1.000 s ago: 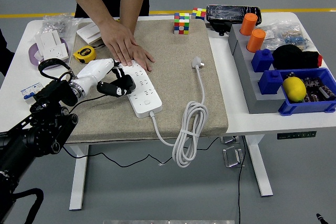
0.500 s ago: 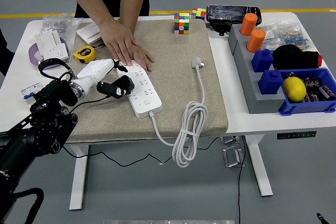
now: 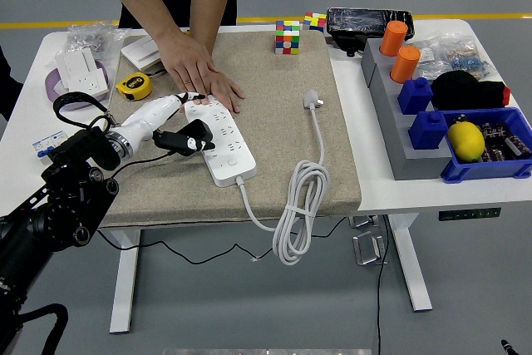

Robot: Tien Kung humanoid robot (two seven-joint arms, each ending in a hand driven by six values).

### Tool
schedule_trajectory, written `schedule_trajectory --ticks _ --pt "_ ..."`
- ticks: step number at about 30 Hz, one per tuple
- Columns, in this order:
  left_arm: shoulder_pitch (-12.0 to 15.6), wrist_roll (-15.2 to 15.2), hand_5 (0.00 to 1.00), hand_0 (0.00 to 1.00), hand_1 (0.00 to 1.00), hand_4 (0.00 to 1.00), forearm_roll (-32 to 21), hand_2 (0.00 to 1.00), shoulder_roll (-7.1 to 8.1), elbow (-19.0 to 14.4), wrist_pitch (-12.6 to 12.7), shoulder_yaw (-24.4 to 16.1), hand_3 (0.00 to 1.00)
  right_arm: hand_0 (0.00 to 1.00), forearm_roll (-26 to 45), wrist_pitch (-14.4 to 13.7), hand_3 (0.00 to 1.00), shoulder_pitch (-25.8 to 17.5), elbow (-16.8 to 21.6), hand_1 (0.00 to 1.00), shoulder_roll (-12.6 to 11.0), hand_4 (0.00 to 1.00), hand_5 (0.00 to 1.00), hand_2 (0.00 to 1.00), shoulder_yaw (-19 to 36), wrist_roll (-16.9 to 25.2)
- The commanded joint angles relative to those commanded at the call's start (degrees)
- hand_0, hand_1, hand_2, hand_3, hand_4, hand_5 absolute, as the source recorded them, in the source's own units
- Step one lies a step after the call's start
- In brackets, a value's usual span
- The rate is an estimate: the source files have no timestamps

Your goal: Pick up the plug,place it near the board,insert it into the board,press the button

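The white power strip lies at an angle on the tan mat. A person's hand presses flat on its far end. My left hand sits at the strip's left edge, holding nothing. Its black fingers are spread open at the strip's side, and one finger tip reaches to the strip's far end, just below the person's hand. The white plug lies loose on the mat to the right. Its cable coil hangs over the mat's front edge. My right arm is out of view.
Two colour cubes stand at the mat's far edge. A yellow tape measure and a white socket box lie far left. At the right are a grey rack with orange cylinders and blue bins with a lemon.
My left hand has rolled and stretched out. One finger now reaches up to the strip's far end by the person's hand. The plug and the person's hand have not moved.
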Motion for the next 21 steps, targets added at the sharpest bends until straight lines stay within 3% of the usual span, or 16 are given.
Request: schedule_trajectory --ticks 4,8,11,16,18,21 --pt "4.31 4.23 0.998 0.998 0.998 0.998 -8.41 0.998 -0.78 -8.61 -0.77 -2.33 0.998 0.795 -0.11 -0.05 0.76 -0.18 -0.02 0.734 0.12 0.998 0.998 0.737 0.21 0.01" --pt "9.67 10.0 0.998 0.998 0.998 0.998 -13.2 0.998 -2.37 -17.25 0.89 -4.03 0.998 0.795 -0.17 -0.07 0.76 -0.33 -0.05 0.734 0.22 0.998 0.998 0.737 0.35 0.02" --pt "14.35 15.4 0.998 0.998 0.998 0.998 -11.82 0.998 -3.07 -24.49 0.66 -3.75 0.998 0.795 -0.37 -0.08 0.759 -0.45 -0.02 0.735 0.25 0.998 0.998 0.735 0.71 0.03" --pt "19.92 22.15 0.998 0.998 0.998 0.998 -8.28 0.998 -2.64 -35.63 -2.2 -0.66 0.998 0.793 -0.41 -0.08 0.76 -0.52 -0.05 0.735 0.17 0.998 0.998 0.737 0.9 0.02" --pt "21.18 23.41 0.998 0.998 0.998 0.998 -6.39 0.998 -2.57 -38.42 -3.59 0.32 0.998 0.793 -0.5 -0.08 0.76 -0.51 -0.05 0.735 0.15 0.998 0.998 0.737 1.09 0.03" --pt "21.75 23.49 0.998 0.998 0.998 0.998 -4.38 0.998 -2.71 -38.89 -4.3 0.93 0.998 0.793 -0.58 -0.09 0.76 -0.48 -0.05 0.735 0.13 0.998 0.998 0.737 1.32 0.05"
